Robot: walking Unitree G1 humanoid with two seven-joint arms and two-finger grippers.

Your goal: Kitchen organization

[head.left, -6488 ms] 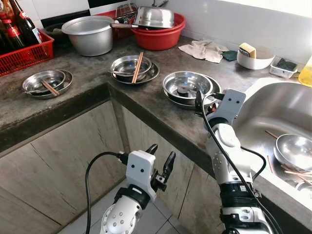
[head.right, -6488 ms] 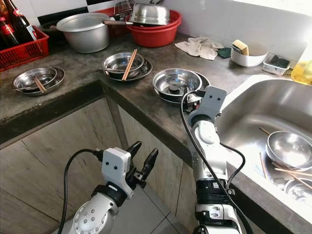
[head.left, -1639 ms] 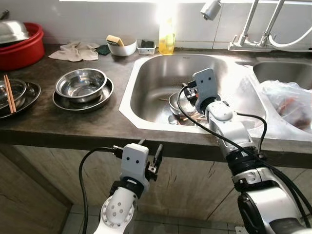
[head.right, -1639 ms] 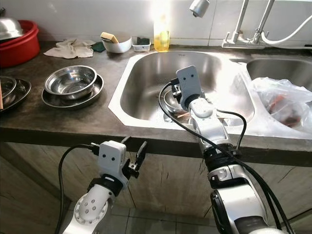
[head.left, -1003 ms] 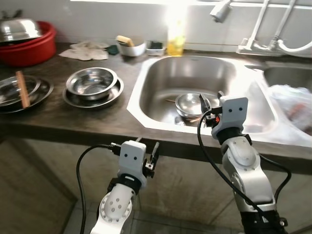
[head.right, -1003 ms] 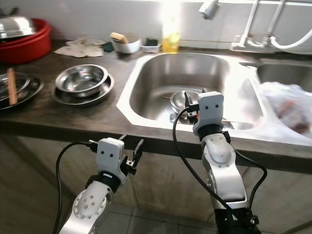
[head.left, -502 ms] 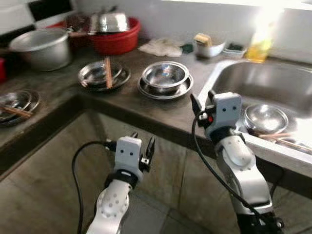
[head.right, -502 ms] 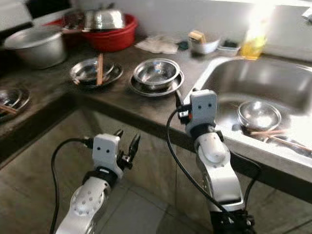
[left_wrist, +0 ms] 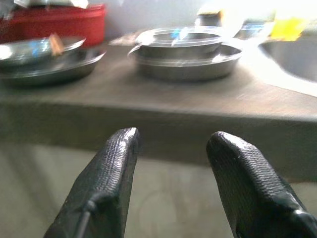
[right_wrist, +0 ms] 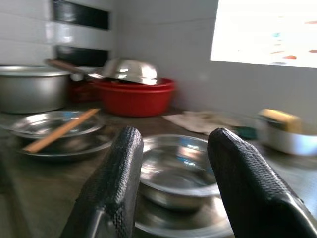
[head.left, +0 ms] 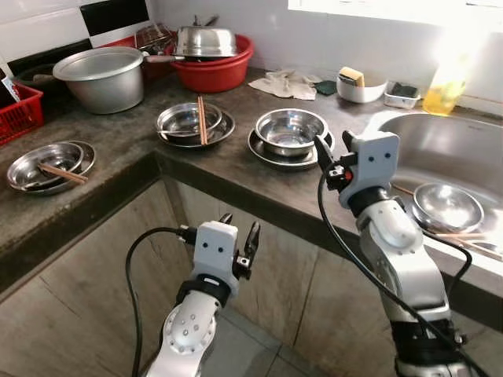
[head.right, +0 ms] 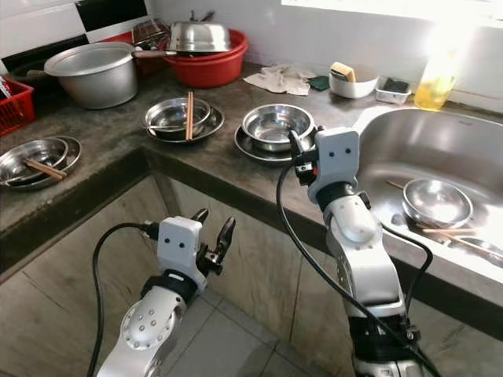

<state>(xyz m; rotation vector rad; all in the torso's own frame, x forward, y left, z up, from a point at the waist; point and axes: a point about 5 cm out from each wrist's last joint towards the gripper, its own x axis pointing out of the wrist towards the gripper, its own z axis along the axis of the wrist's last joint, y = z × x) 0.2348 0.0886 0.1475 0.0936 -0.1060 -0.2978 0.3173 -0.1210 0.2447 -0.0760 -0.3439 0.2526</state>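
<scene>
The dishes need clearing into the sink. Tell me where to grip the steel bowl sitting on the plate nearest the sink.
Grip the steel bowl by its near rim, one finger inside and one outside. It sits upright and open on its plate, so the thin rim is free. The right end effector, open, already faces that side.

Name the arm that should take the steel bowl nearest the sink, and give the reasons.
Right. The right pincer is raised at counter height, open, just in front of the steel bowl on its plate. The left pincer hangs open below the counter edge, facing the cabinet.
</scene>
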